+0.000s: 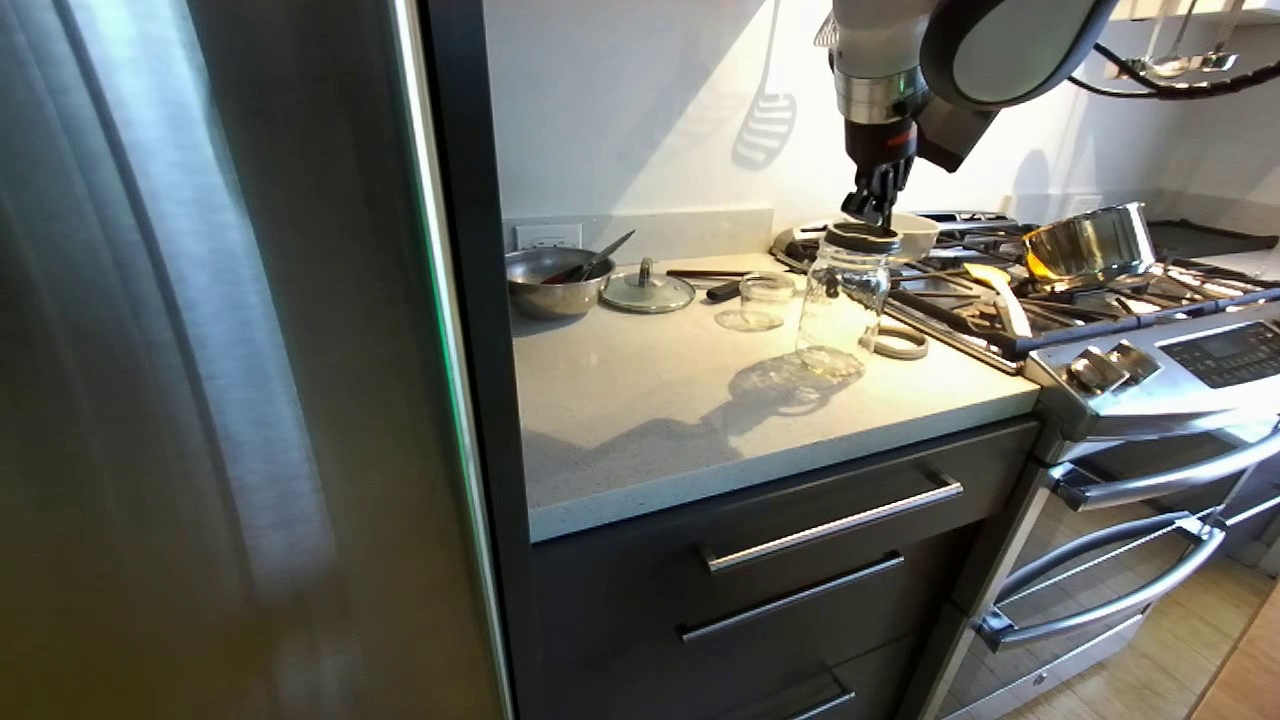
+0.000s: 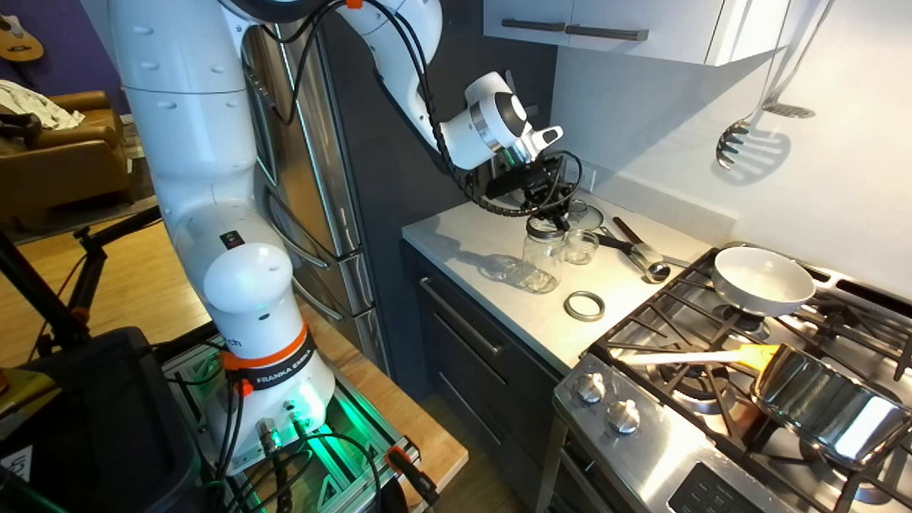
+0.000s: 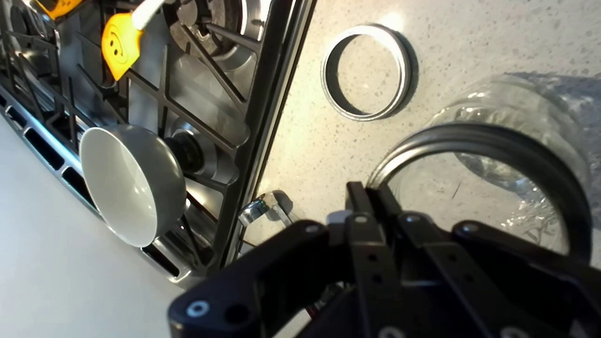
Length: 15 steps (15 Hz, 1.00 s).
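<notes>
Here's the gripper (image 3: 371, 195), fingertips pinching the dark rim (image 3: 507, 145) of the tall glass jar (image 1: 843, 300), one tip on the inner side! The jar looks upright; its base touches the counter (image 1: 610, 390). Near it a loose metal ring (image 3: 327, 80) lies flat, a small glass cup (image 2: 581, 246) close by. Farther out, a white bowl (image 3: 131, 185) sits on the stove (image 2: 659, 442).

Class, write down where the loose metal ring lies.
In the wrist view, the ring lies on the counter, upper middle, between the stove at left and the jar at lower right.
</notes>
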{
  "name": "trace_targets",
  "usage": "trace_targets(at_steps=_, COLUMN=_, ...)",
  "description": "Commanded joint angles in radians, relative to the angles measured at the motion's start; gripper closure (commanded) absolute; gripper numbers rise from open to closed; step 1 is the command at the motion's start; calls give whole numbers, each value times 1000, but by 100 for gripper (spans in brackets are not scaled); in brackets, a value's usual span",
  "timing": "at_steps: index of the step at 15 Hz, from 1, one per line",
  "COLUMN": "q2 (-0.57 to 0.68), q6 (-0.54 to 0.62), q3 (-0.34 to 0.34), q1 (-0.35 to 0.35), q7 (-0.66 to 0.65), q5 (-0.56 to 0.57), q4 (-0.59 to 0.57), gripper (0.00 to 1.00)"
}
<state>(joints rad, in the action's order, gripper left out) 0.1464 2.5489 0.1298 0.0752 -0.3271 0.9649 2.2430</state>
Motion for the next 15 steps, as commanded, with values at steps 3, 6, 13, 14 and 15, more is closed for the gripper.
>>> trace_targets(at_steps=3, q2=16, q6=-59, q3=-2, q1=-7, q7=4, q5=15, q4=-19, gripper=98)
trace_targets(at_steps=6, q2=21, q6=-64, q3=-3, q1=-5, q7=5, q5=14, q4=-21, gripper=98)
trace_targets(at_steps=13, q2=27, q6=-62, q3=-6, q1=-14, q7=-9, q5=37, q4=-27, gripper=98)
trace_targets(at_steps=14, q2=28, q6=-63, q3=-7, q1=-15, q7=-7, q5=41, q4=-28, gripper=98)
trace_targets(at_steps=15, q2=29, q6=-64, q3=-8, q1=-17, q7=-7, q5=47, q4=-29, gripper=98)
